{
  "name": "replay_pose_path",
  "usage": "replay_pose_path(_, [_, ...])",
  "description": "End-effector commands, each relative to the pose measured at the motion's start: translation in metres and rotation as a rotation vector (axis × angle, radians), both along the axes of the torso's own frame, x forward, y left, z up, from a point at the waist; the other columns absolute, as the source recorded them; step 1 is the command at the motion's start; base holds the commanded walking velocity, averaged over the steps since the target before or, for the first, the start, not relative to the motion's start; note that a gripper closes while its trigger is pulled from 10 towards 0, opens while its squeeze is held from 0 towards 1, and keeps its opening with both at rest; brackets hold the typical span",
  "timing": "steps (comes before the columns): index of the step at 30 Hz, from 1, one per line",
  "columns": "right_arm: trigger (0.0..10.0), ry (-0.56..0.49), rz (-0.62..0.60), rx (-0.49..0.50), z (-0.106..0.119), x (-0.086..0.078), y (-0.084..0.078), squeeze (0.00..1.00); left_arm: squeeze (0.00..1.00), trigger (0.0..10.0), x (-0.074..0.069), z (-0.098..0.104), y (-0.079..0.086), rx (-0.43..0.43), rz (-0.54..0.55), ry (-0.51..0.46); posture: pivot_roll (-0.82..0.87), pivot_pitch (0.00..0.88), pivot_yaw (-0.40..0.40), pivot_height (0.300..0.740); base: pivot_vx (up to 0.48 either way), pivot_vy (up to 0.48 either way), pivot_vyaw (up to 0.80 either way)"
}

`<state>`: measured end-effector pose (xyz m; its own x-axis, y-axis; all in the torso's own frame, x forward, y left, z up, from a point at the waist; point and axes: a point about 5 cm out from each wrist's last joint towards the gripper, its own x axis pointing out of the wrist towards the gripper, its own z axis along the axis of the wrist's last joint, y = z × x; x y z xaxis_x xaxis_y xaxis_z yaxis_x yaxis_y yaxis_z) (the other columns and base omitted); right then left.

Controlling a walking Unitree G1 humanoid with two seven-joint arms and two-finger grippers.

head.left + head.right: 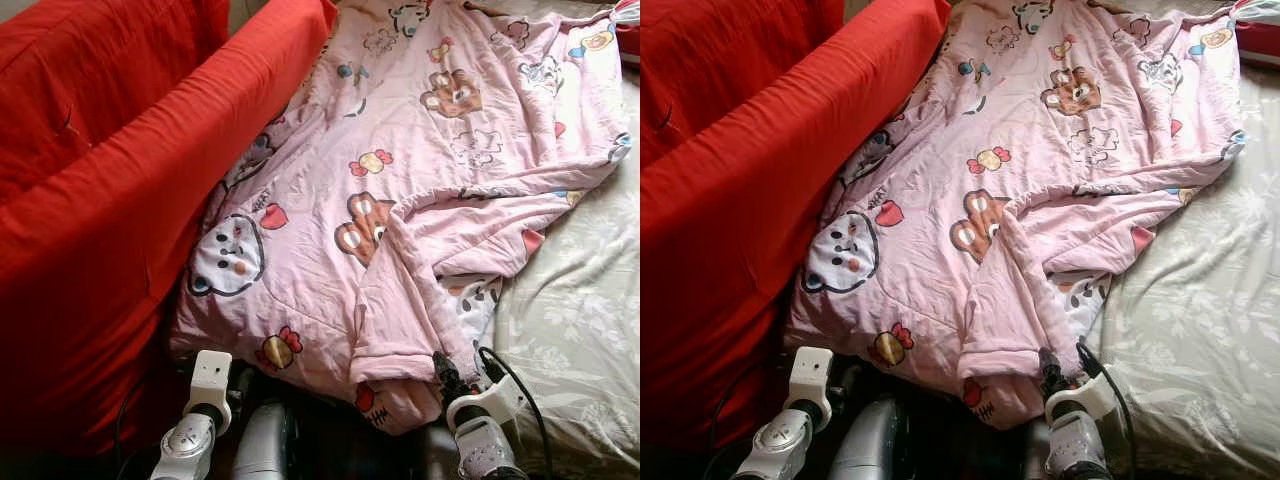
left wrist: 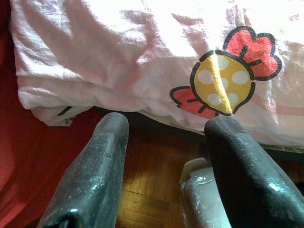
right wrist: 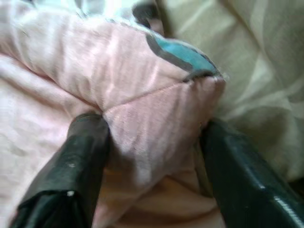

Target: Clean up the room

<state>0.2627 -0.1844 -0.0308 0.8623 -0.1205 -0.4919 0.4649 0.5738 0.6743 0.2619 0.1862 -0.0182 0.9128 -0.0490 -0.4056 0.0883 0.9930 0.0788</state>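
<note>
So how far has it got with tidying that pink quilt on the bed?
Little looks done: the pink cartoon quilt lies rumpled and bunched against the red sofa. In hand: the right gripper has a fold between its open fingers, not clamped; the left gripper is open below the quilt's edge. Left: spreading it over the floral bedsheet.

Silver arms [image 1: 185, 445], white wrist brackets [image 1: 211, 375], glossy black jaws, black cable [image 1: 520, 385].

On your left you have a red sofa [image 1: 110, 190], its padded arm running alongside the bed, with a small mark on the back cushion. To your right lies a beige bedsheet [image 1: 575, 320] with a pale floral print, creased in places. Beneath the bed edge you can see wooden parquet floor [image 2: 152, 180].
</note>
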Motion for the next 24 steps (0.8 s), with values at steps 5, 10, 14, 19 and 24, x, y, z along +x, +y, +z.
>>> replay_pose_path(5, [0.0, -0.025, -0.020, 0.025, 0.001, 0.001, 0.001, 0.00, 0.00, 10.0, -0.008, -0.007, 0.004, 0.016, 0.000, 0.043, 0.06, 0.224, 0.100, 0.635, 0.000, 0.000, 0.00])
replay_pose_path(10, [0.0, -0.031, -0.025, 0.025, 0.003, 0.003, -0.001, 0.00, 0.00, 10.0, -0.008, -0.008, 0.002, 0.019, -0.008, 0.052, 0.05, 0.213, 0.101, 0.635, 0.000, 0.000, 0.00])
replay_pose_path(14, [0.0, -0.033, -0.029, 0.023, 0.003, 0.003, -0.003, 0.00, 0.00, 10.0, -0.008, -0.008, 0.001, 0.020, -0.010, 0.056, 0.04, 0.208, 0.100, 0.635, 0.000, 0.000, 0.00])
replay_pose_path(19, [0.0, -0.039, -0.030, 0.009, 0.004, 0.002, -0.008, 0.00, 0.00, 10.0, -0.007, -0.009, -0.003, 0.019, -0.013, 0.066, 0.03, 0.190, 0.093, 0.635, 0.000, 0.000, 0.00])
replay_pose_path(24, [0.0, -0.053, -0.024, -0.006, 0.005, 0.003, -0.009, 0.00, 0.00, 10.0, -0.007, -0.010, -0.007, 0.017, -0.014, 0.072, 0.02, 0.177, 0.088, 0.635, 0.000, 0.000, 0.00])
